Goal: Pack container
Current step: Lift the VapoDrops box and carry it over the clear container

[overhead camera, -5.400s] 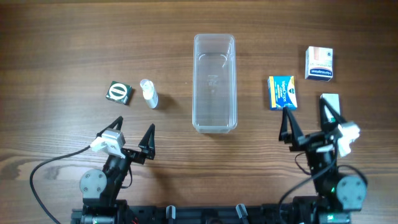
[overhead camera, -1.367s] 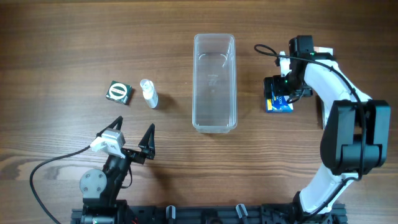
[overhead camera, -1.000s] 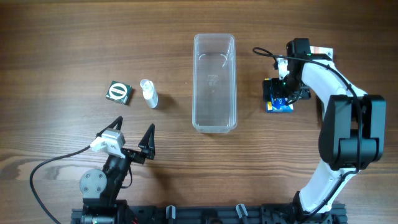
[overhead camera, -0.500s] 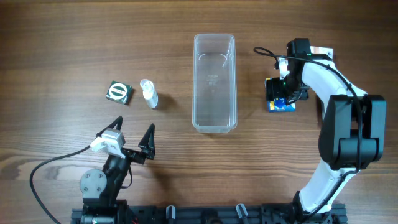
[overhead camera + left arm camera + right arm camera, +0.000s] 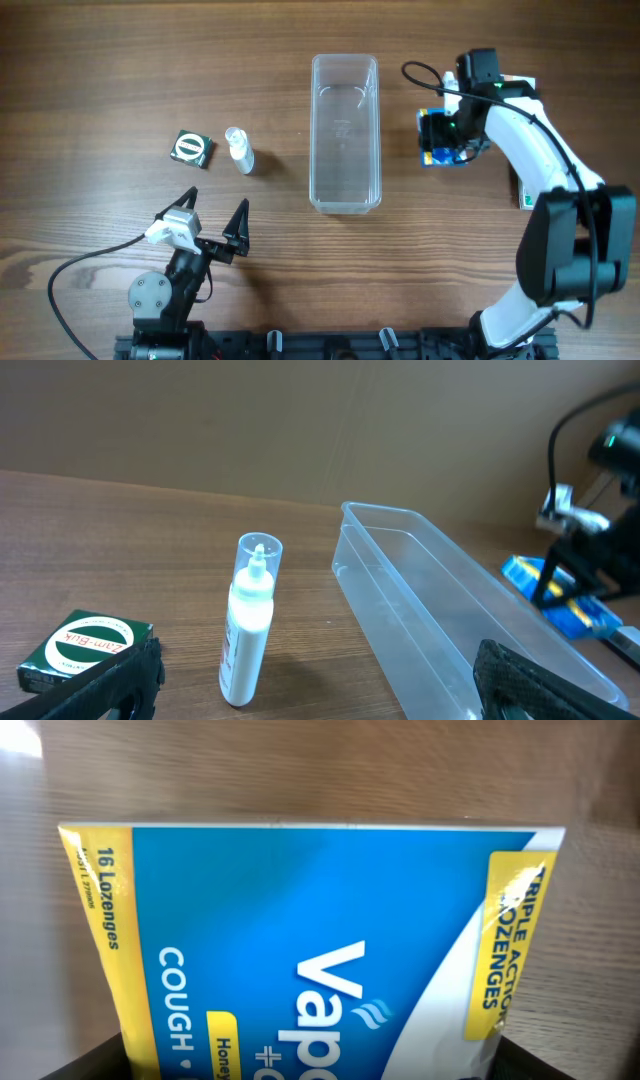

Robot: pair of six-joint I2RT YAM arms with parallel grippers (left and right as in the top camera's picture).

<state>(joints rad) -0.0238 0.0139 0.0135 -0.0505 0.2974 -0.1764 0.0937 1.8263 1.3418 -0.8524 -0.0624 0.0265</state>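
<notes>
The container (image 5: 345, 135) is a clear, long plastic tub at the table's middle, with nothing seen in it; it also shows in the left wrist view (image 5: 450, 610). My right gripper (image 5: 440, 138) is shut on a blue and yellow lozenge box (image 5: 447, 147), just right of the tub's far half. The box fills the right wrist view (image 5: 310, 950), with dark fingers (image 5: 80, 1065) at its lower corners. My left gripper (image 5: 215, 228) is open and empty near the front edge, its fingers (image 5: 110, 685) wide apart.
A white bottle (image 5: 239, 150) and a green box (image 5: 191, 148) lie left of the tub; both show in the left wrist view, the bottle (image 5: 248, 625) and the box (image 5: 85, 650). A white box (image 5: 524, 190) lies at the right. Another box (image 5: 520, 82) peeks from behind the right arm.
The right arm came from its rest position, closed on the lozenge box and has now shifted it a little left and back, toward the tub. The left arm has not moved.
</notes>
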